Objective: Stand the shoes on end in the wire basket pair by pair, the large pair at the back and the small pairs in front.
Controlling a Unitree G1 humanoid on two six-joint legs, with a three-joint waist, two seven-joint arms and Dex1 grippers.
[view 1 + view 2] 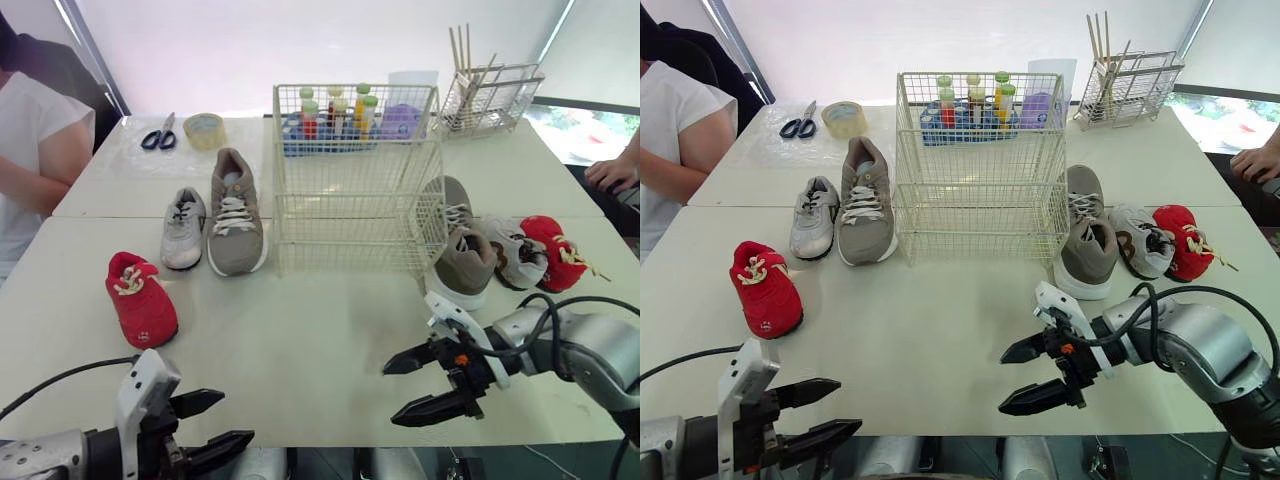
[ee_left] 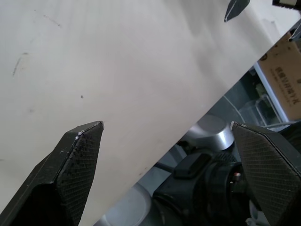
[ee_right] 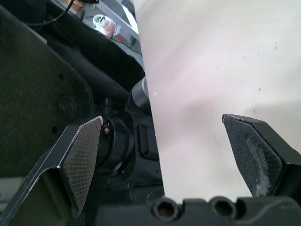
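Fingers are spread wide on left gripper (image 1: 236,418) and right gripper (image 1: 389,394); large taupe lace-up sneaker (image 1: 236,215) should be seated first, at white wire basket (image 1: 358,235) rear.

Silver-grey arms (image 1: 1200,340) trailing black cables (image 1: 60,377) — black, tapered, cross-hatched fingers (image 2: 77,160).
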